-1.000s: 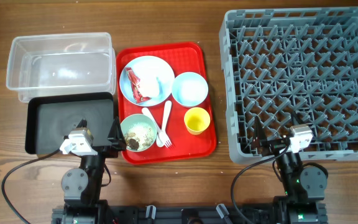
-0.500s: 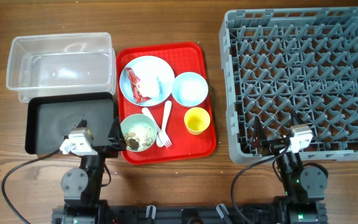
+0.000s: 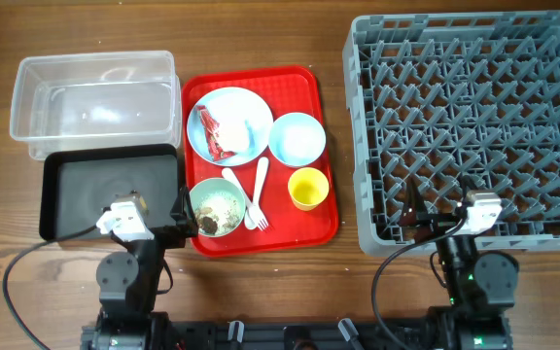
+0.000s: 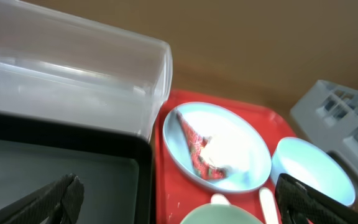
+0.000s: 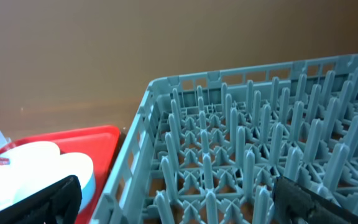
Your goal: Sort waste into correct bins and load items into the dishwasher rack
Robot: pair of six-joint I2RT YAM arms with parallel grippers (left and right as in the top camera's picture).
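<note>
On the red tray (image 3: 261,233) a pale-blue plate (image 3: 241,122) holds the red-and-white wrapper (image 3: 212,134). Beside it are an empty pale bowl (image 3: 297,138), a bowl with beige scraps (image 3: 218,207), a yellow cup (image 3: 308,188), and a white fork and spoon (image 3: 253,192). The clear tub (image 3: 95,97) and black tray (image 3: 105,190) lie left. The grey rack (image 3: 474,126) is right. My left gripper (image 3: 154,204) is open and empty over the black tray's near right corner (image 4: 182,208). My right gripper (image 3: 437,209) is open and empty over the rack's near edge (image 5: 179,202).
The left wrist view shows the tub wall (image 4: 73,74), the black tray (image 4: 55,180), the plate (image 4: 241,140) with the wrapper (image 4: 197,149) and the empty bowl (image 4: 312,168). The right wrist view shows the rack's pegs (image 5: 247,143) and the red tray's edge (image 5: 73,138).
The right wrist has turned slightly. Nothing on the table has moved.
</note>
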